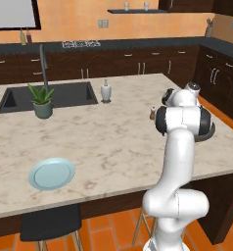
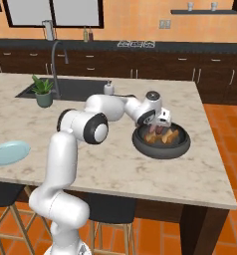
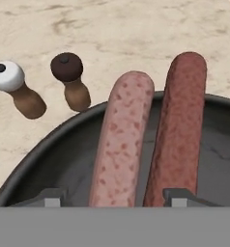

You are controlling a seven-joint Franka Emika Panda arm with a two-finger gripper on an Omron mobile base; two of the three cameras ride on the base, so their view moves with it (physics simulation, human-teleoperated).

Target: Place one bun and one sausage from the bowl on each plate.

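Observation:
The dark round bowl (image 2: 162,151) sits near the right end of the island. My gripper (image 2: 158,129) reaches down into it. In the hand view two sausages lie side by side inside the bowl (image 3: 39,149): a paler pink one (image 3: 124,135) and a darker reddish one (image 3: 182,120). The gripper (image 3: 115,197) straddles only the pale one, its jaws apart; the left fingertip (image 3: 51,197) stands clear of the pale sausage. Golden buns (image 2: 171,135) lie in the bowl beside the hand. A pale blue plate (image 1: 51,173) rests near the island's front left edge.
Two small shakers stand just outside the bowl, one white-topped (image 3: 13,87) and one brown-topped (image 3: 71,79). A potted plant (image 1: 41,100), a sink (image 1: 64,95) and a soap dispenser (image 1: 105,91) are at the far left. A stool (image 1: 50,223) stands below the counter's front edge.

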